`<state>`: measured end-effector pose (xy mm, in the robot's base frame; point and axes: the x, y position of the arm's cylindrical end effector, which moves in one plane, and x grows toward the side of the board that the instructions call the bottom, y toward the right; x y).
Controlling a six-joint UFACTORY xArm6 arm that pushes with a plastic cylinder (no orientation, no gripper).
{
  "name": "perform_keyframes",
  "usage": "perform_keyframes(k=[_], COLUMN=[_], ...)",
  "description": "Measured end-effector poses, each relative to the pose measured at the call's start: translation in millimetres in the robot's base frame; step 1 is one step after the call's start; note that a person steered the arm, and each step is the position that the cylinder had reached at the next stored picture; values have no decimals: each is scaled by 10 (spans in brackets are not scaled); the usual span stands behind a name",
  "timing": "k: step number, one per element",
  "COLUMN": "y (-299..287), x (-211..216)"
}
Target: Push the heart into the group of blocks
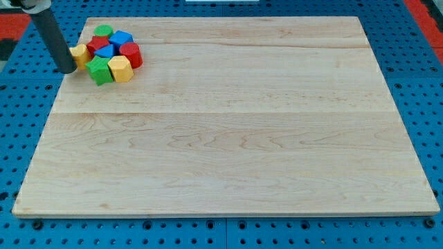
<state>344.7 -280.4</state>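
I see a pale wooden board (228, 124) lying on a blue pegboard bench (415, 62); no writing is readable anywhere. My rod carries no claw, so there is nothing to spread or pinch. My tip (66, 70) touches the yellow heart (80, 53) at the far left, pressed against the cluster: green star (100, 70), yellow block (120, 69), red block (131, 54).

**Blocks packed at 11 o'clock, open bench elsewhere**

Tightly clustered near the bench (228, 138) top-left corner: green round block (104, 30), blue block (122, 39), red block (131, 54), yellow block (120, 69), green star block (100, 70), yellow heart (79, 53). No gaps between them. Hemmed at 9 o'clock by my tip (66, 69), touching the heart. Wide passage from 12 through 8 o'clock.
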Motion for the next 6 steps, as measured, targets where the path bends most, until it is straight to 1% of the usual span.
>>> perform_keyframes(k=[2,4,6], y=[-225,-240,341], x=[46,-297,-240])
